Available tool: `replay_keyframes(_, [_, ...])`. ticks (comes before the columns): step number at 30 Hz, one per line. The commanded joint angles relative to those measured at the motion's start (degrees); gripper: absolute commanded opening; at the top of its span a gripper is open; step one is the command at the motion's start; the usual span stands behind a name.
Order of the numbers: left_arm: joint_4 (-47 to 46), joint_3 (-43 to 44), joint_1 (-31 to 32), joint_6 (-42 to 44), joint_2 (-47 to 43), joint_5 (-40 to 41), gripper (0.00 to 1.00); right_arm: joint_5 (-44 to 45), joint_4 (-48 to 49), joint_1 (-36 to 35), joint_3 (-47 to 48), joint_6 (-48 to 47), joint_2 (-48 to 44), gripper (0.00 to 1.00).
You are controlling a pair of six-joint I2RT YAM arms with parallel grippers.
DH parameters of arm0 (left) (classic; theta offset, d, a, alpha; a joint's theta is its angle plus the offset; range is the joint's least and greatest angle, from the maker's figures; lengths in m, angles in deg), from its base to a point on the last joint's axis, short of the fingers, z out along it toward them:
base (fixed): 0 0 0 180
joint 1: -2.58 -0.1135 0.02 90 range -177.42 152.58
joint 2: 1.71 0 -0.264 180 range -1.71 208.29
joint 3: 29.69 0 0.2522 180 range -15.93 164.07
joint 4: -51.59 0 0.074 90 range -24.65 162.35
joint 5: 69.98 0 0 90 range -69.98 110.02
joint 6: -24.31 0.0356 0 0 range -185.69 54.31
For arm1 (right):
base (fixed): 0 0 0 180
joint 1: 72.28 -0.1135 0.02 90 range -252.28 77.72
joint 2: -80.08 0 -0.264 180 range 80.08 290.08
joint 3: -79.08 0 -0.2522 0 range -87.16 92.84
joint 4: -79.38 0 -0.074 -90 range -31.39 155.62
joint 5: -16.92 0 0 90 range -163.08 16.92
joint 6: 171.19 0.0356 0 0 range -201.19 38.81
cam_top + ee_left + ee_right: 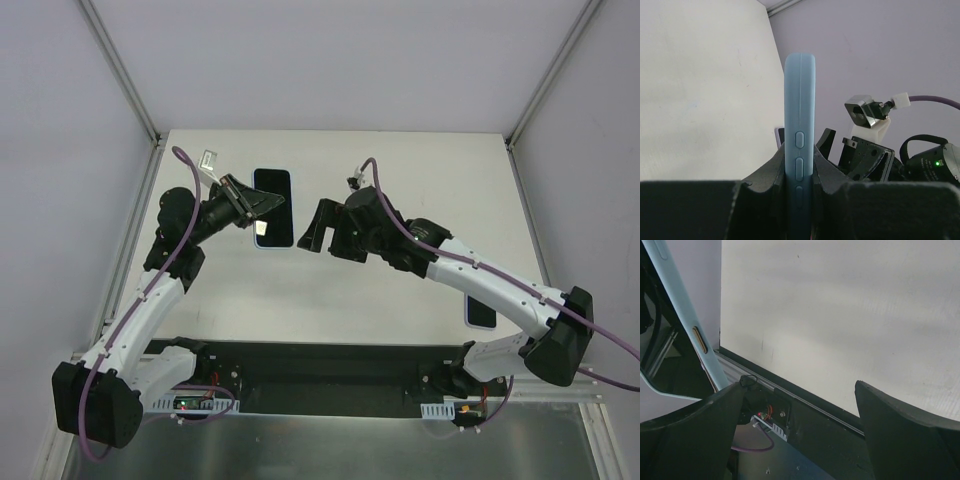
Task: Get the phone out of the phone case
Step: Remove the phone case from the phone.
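Note:
The phone (273, 200) has a black screen and sits in a light blue case (800, 100). My left gripper (258, 206) is shut on its left long edge and holds it screen-up over the far middle of the table. In the left wrist view my fingers (767, 175) clamp the case's button side. My right gripper (318, 228) is open and empty just right of the phone, not touching it. In the right wrist view the cased phone's edge (682, 320) stands at the far left, outside the open gripper (800, 390).
The white table (400, 170) is walled in by a metal frame (120, 70). A second dark flat object with a blue rim (481, 313) lies at the near right, partly under my right arm. A black base rail (320, 375) runs along the near edge.

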Motion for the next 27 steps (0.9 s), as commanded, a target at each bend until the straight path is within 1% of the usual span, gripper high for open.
replay_keyframes(1, [-7.3, 0.9, 0.2, -2.7, -0.2, -1.5, 0.00, -2.0, 3.5, -0.3, 2.3, 0.6, 0.2, 0.96])
replay_keyframes(5, [-7.5, 0.9, 0.2, -3.0, 0.1, -1.4, 0.00, -2.1, 5.3, -0.1, 0.5, 1.7, -1.2, 0.96])
replay_keyframes(20, [-11.2, 0.8, -0.1, -5.4, 2.7, -1.9, 0.00, 0.5, 5.3, -0.2, -2.5, 2.5, -6.3, 0.96])
replay_keyframes(27, [-13.2, 0.3, -0.2, -7.2, 2.9, -2.2, 0.00, 0.0, 5.0, -0.1, -1.8, 2.5, -4.3, 0.96])
